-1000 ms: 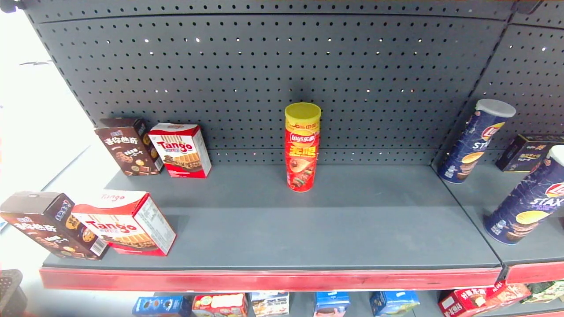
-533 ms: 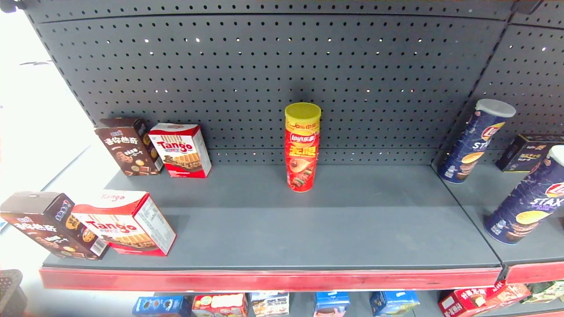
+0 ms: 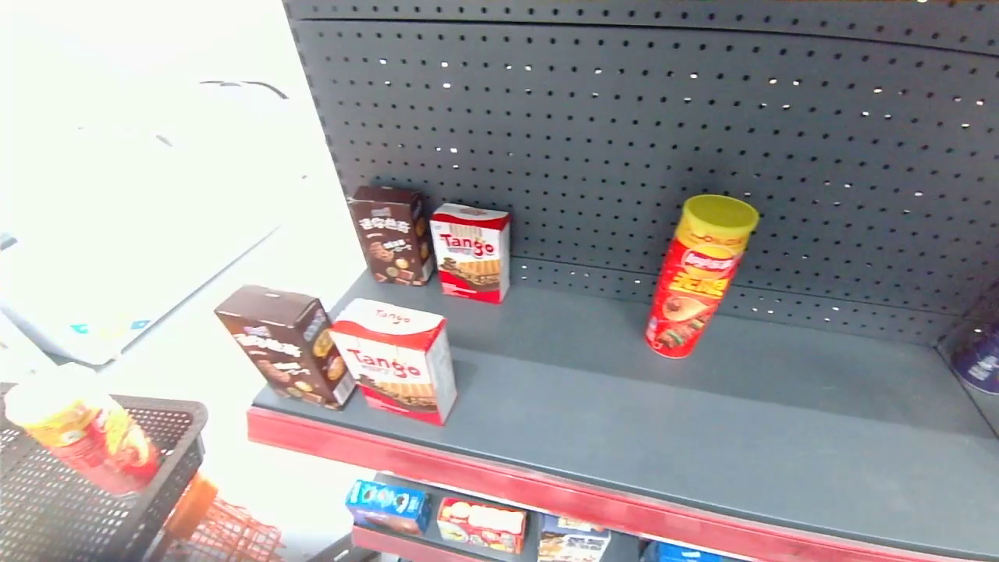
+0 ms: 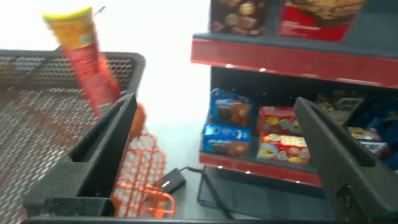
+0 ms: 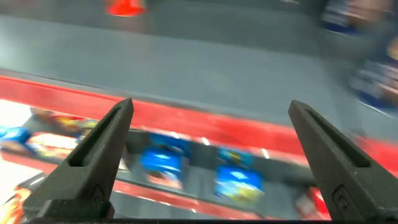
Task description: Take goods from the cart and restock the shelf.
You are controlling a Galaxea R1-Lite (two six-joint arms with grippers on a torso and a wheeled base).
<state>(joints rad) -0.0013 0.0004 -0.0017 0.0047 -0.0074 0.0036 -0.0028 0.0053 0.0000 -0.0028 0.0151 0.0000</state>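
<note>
Leaning in the black basket (image 3: 176, 462), 1 red can (image 3: 82, 441) looks blurred.

Note for your log: one red chip can (image 3: 82, 441) with a pale yellow lid stands tilted in the black mesh cart basket (image 3: 183, 437), close to its right wall. The dark grey shelf (image 3: 624, 414) has a red front edge. On it, a shelved chip can (image 3: 700, 277), red with a yellow lid, stands upright close to the pegboard back.
</note>
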